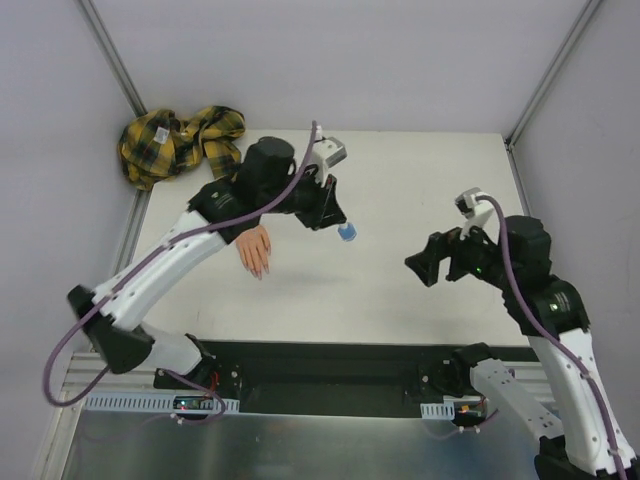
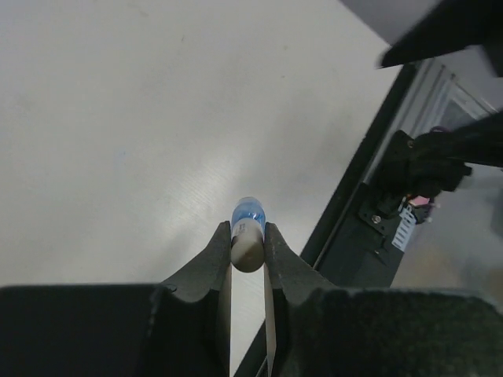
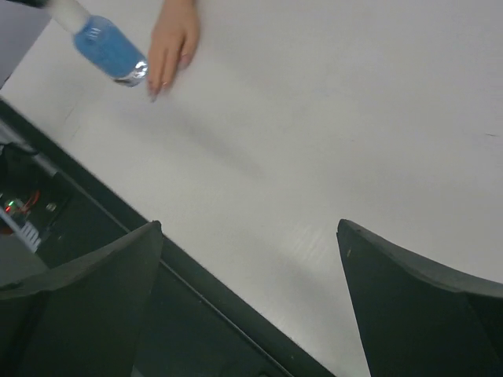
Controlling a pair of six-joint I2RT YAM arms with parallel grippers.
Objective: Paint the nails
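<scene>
Left gripper (image 2: 248, 234) is clenching the bottle (image 2: 249, 214) by its cap. Right gripper (image 3: 247, 228) is hanging wide open, empty. We are noting the nails (image 1: 259, 268) on the hand (image 1: 254, 246), lying on the table (image 1: 400, 290) near the bottle.

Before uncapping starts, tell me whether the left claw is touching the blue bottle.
Touching. In the left wrist view the left claw clamps the blue bottle by its white cap, no gap.

Lab robot cell: white table (image 1: 400, 290), grey panel walls (image 1: 350, 60).
</scene>
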